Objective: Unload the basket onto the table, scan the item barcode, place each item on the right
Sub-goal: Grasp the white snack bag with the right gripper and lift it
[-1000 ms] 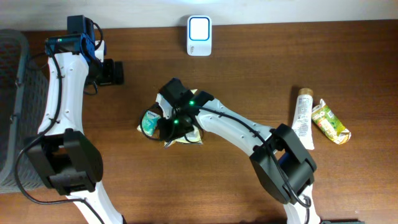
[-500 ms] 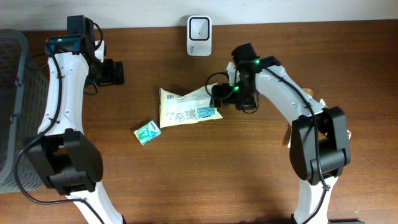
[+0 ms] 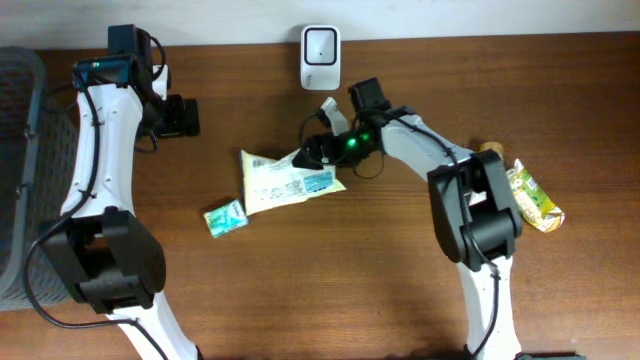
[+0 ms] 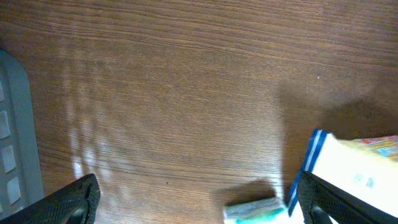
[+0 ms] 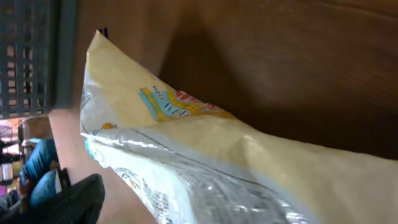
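Saw the brown worktop [image 3: 330, 290] with a white scanner [image 3: 320, 57] at its far edge. Found a grey basket [image 3: 18, 170] far left of the scanner, cut off by the frame edge; could not make out anything inside it. Found the yellow pouch [image 3: 285, 180], the item to scan, held up at its right end by the right gripper, in front of the scanner and a little left, shifted leftward since half a second before. Placed the right gripper [image 3: 318, 150] at the pouch's tip nearest the scanner. Saw only one finger [image 5: 74, 202] in the wrist view behind the looming pouch, but the raised end showed it was gripping. Noted the left gripper [image 3: 182, 115] well left of the scanner, spread wide and holding nothing. Made out only the cap end of a tube [image 3: 489, 149] far right of the scanner, with the rest hidden under the right arm, though fully visible a second before. Saw a green snack packet [image 3: 535, 198] just beyond the tube. Found a small teal packet [image 3: 225, 216] left of the pouch, farther from the scanner.
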Motion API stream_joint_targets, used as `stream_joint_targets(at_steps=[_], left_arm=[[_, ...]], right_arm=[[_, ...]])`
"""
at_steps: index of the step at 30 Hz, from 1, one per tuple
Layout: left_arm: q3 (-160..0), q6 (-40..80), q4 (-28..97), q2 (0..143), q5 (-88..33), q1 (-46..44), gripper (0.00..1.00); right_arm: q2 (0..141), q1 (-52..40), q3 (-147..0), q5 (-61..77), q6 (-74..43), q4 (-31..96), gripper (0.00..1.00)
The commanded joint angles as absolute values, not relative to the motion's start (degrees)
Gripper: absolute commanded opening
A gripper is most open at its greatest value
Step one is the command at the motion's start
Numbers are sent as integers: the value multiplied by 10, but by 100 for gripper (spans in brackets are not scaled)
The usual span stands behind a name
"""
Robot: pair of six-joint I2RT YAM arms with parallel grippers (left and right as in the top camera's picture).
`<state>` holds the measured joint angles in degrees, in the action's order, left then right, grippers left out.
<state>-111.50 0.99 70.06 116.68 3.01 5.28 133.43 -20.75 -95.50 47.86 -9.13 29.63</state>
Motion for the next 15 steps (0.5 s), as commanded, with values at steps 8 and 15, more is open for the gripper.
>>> stream_joint_targets(at_steps=[8, 15], left_arm=[[-1114, 13, 701, 1162, 26, 54, 99], [-1114, 13, 701, 1162, 26, 54, 99]], right_arm=[[1375, -193, -936, 525, -129, 305, 4], [1101, -160, -936, 538, -59, 417, 4]])
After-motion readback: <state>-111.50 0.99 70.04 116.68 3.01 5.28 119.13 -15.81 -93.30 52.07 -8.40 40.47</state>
